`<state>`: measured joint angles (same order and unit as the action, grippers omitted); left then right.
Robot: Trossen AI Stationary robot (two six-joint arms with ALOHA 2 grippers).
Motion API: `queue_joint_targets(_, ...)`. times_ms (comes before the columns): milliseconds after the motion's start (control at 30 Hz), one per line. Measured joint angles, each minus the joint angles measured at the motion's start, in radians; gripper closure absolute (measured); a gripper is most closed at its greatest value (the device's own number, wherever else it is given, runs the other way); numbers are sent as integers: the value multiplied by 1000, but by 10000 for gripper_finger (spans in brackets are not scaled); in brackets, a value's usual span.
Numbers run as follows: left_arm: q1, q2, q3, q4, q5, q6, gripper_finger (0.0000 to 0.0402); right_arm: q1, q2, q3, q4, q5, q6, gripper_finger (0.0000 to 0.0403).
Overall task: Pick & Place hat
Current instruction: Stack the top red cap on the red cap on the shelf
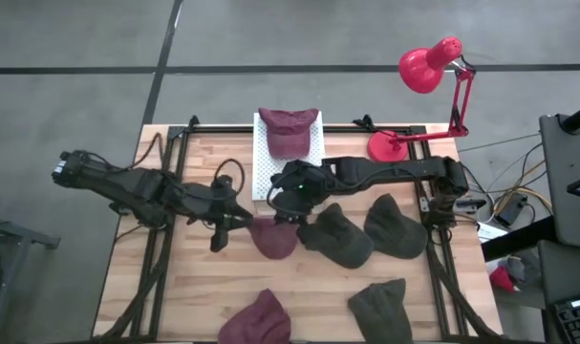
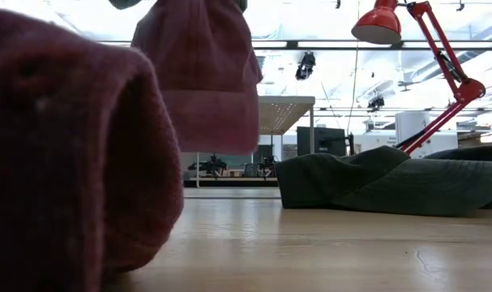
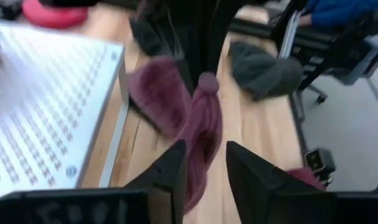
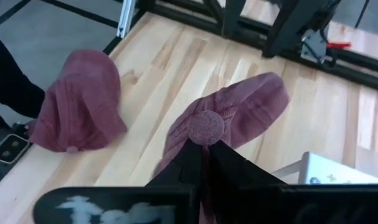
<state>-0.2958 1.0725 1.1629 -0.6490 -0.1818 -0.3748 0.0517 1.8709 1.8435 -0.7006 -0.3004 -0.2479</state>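
Observation:
A maroon hat hangs near the table's middle, lifted clear of the wood in the low view. My right gripper is shut on it and stands over it. My left gripper is open and reaches in slanting down from the table's left. Its fingers stand on either side of the hat's hanging lower part. A second maroon hat lies on a white perforated board. My right gripper pinches the hat's crown right beside the top button between its two fingers, coming from above and pointing down. The hat hangs slack below the fingers, clear of the table. My left gripper: I cannot tell whether its fingers touch the cloth between them.
Three dark green hats lie toward the table's right. Another maroon hat sits at the near edge, filling the low view's left. A red desk lamp stands at the far right corner.

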Motion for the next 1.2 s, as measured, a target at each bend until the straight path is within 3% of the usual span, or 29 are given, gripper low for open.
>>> queue_joint_targets(333, 2, -2, 171, -110, -194, 35, 284, -39, -65, 13, -2, 3, -26, 394)
queue_joint_targets(867, 50, -120, 226, -217, -212, 81, 284, -173, -67, 222, -166, 3, -153, 394)
queue_joint_targets(1200, 50, -151, 225, -225, -212, 92, 284, -350, -60, 370, -240, -231, -185, 394)
